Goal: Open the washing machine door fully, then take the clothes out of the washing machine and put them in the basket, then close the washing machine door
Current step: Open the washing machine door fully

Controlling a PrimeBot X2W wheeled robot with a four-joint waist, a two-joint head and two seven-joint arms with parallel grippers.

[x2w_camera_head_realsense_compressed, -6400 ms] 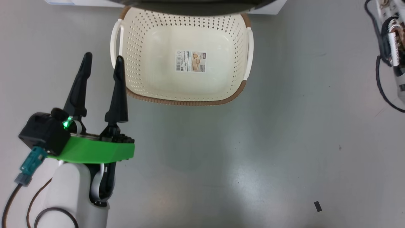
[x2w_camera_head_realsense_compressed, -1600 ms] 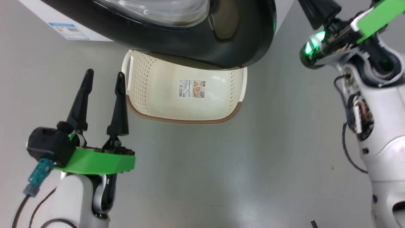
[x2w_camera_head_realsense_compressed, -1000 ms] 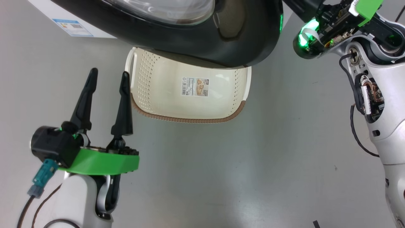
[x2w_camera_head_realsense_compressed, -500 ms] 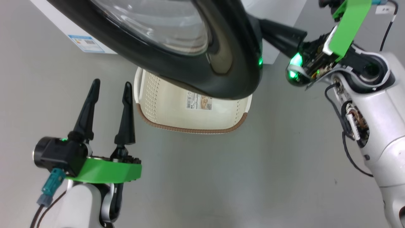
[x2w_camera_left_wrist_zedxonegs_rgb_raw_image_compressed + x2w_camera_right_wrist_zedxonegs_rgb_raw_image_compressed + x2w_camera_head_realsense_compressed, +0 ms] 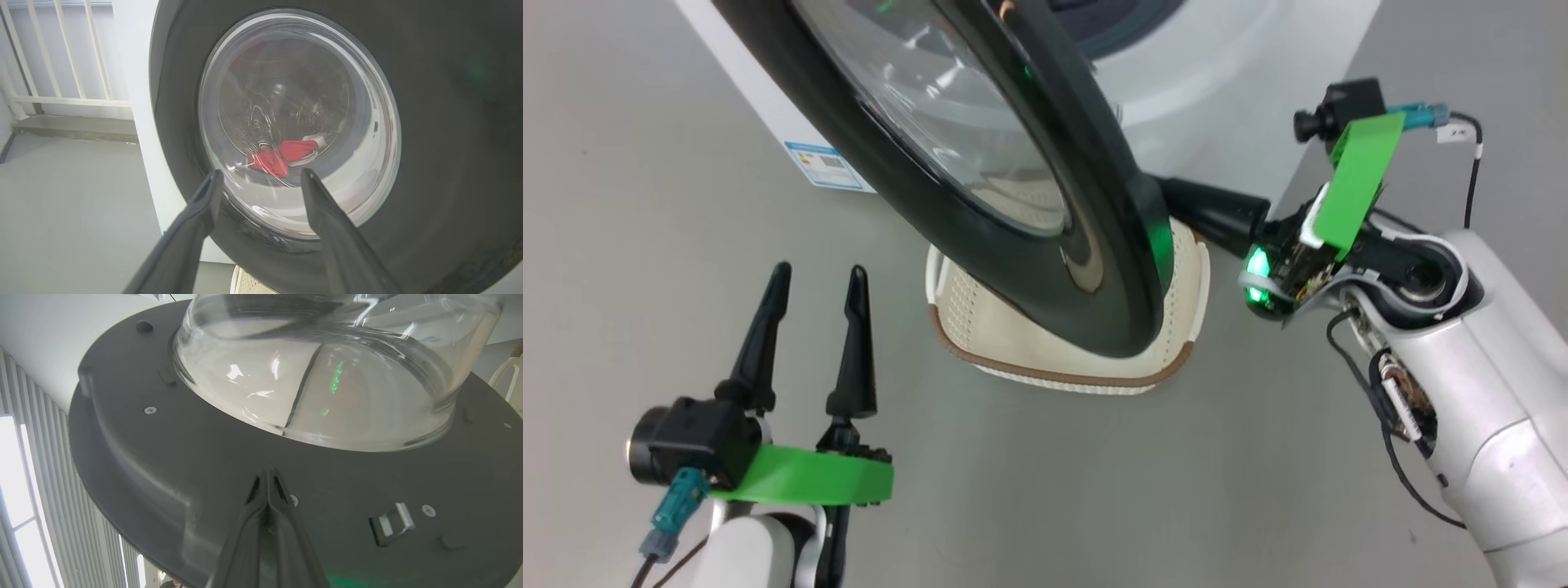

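Grey floor (image 5: 1045, 490) surrounds the washing machine (image 5: 1217, 73) at 12 o'clock. Its washing machine door (image 5: 1111, 310), glossy black with a clear bowl, is partly open. The right gripper (image 5: 267, 475), fingers together, rests against the door's inner face. The left gripper (image 5: 819, 273), fingers apart, hovers at 8 o'clock. Red-and-white clothes (image 5: 282, 157) lie in the drum. The basket (image 5: 1062, 371) sits beneath the door. Unloading and closing remain.

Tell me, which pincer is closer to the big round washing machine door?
Right. The right pincer, shut, has its tips at the inner face of the door, seemingly touching it. The left pincer, open, hangs apart from the door on its outer glass side.
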